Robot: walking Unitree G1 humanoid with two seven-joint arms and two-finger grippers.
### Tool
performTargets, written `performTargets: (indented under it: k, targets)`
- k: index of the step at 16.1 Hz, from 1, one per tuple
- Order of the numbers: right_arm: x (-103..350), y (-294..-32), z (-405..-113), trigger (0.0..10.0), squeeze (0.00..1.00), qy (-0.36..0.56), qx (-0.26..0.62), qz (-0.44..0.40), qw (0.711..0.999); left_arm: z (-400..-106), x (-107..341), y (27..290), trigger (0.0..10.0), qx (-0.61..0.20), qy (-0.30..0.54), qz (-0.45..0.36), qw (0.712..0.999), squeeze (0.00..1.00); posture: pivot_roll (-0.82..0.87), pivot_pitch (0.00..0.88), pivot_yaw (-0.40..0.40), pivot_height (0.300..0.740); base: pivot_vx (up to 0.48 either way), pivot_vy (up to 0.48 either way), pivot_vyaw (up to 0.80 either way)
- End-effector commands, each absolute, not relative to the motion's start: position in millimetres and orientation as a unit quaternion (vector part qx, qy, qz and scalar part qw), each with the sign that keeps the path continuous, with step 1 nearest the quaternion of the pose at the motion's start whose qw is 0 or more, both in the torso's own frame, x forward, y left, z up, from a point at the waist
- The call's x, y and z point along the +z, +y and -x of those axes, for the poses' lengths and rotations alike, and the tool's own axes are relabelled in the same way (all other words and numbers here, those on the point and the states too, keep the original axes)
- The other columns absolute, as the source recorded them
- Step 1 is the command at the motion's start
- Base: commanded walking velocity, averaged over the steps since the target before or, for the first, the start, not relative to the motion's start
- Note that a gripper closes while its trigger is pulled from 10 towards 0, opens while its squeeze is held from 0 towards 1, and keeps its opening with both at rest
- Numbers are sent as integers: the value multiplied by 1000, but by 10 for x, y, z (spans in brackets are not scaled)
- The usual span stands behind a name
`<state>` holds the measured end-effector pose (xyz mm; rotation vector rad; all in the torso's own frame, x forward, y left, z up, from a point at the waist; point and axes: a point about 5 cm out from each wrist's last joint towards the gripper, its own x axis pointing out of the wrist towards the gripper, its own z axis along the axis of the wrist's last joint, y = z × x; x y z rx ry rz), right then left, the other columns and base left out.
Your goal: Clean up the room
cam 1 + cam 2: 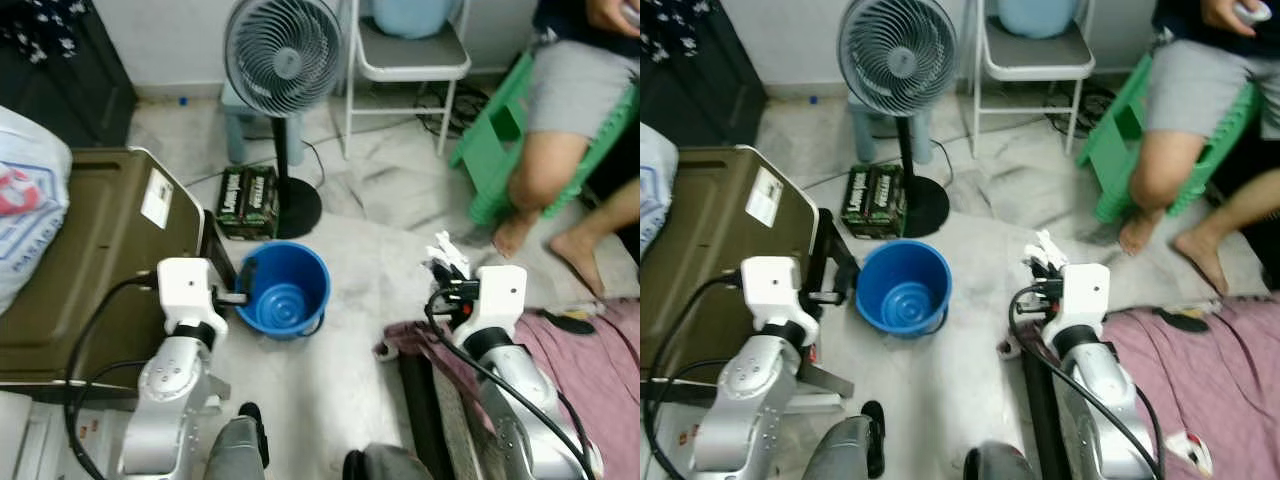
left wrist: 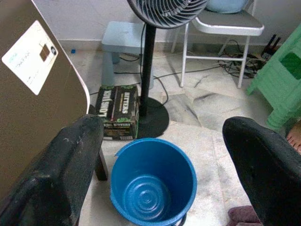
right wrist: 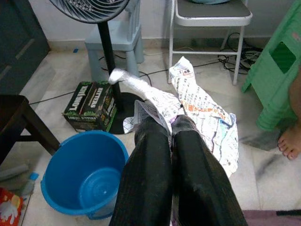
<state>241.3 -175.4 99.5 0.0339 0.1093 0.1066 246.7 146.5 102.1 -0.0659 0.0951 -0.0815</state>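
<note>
Right claw [image 3: 171, 129] clenched on a crumpled sheet of newspaper [image 3: 202, 110], held up above the floor, off to the right of the blue bucket [image 1: 283, 290]. Left claw [image 2: 162, 155] spread wide and released, hovering just at the bucket's left rim. Bucket sits on the marble floor [image 1: 400, 200] below a standing fan [image 1: 283, 55], a green-and-black carton [image 1: 247, 200] beside the fan's base. A person sits on a green stool [image 1: 495, 150] at the right.
</note>
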Motion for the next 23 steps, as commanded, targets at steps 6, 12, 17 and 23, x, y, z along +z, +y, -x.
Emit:
performTargets:
  k: [6, 12, 17, 23]
  targets:
    - [994, -1714, -2433, 10000, 0, 55, 60, -17, 997, -2473, 1033, 1502, 10000, -38, 47, 30, 998, 0, -39, 216, -44, 740, 289, 0, 0]
    - [1002, -1704, -2466, 10000, 0, 51, 65, -16, 996, -2496, 1030, 1512, 10000, -26, 45, 23, 998, 0, -35, 208, -45, 740, 47, 0, 0]
    - [989, -1658, -2492, 10000, 0, 50, 68, -18, 996, -2490, 1003, 1541, 10000, -23, 50, 17, 998, 0, -29, 205, -39, 740, 0, 0, 745]
    - [979, -1666, -2524, 10000, 0, 50, 63, -14, 997, -2512, 989, 1514, 10000, -27, 53, 16, 998, 0, -32, 202, -39, 740, 0, 0, 667]
